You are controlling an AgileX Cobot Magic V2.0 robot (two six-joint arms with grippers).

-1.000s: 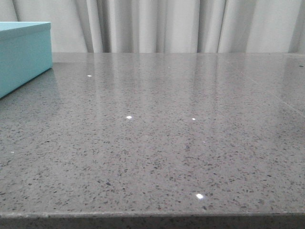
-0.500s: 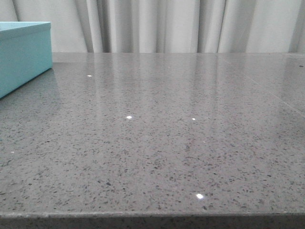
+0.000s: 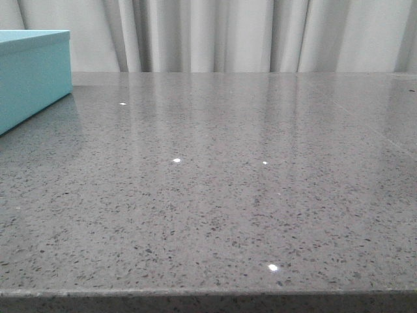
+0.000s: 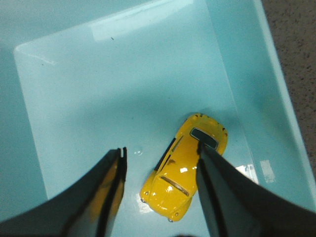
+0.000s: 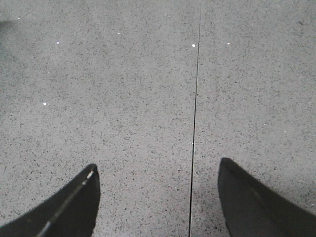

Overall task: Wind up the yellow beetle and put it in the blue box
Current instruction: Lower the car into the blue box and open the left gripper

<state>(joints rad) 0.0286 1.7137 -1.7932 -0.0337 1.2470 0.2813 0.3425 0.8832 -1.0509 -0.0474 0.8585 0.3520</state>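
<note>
Over on the left, the large light turquoise-blue rectangular box [image 3: 32, 72] sits at the table's edge, and the left gripper [image 4: 160, 163] hangs directly above its inside with its dark fingers about half open and nothing between them. Below it, on the pale box floor, rests the small glossy yellow toy beetle car [image 4: 185, 165], lying beneath the gap but off to one side, close under one finger [image 4: 222, 187] and well clear of the other [image 4: 106, 192]. Its long axis runs slantwise across the span of the fingers rather than square to them, and it looks apart from both. The toy seems already stored, so I judge the next move is simply a straight lift out, with that near finger the only thing likely to brush the car. Farther right, the right gripper [image 5: 158, 197] hovers open and empty over the bare speckled grey stone tabletop [image 5: 123, 98], well away from the box and from the toy.
</note>
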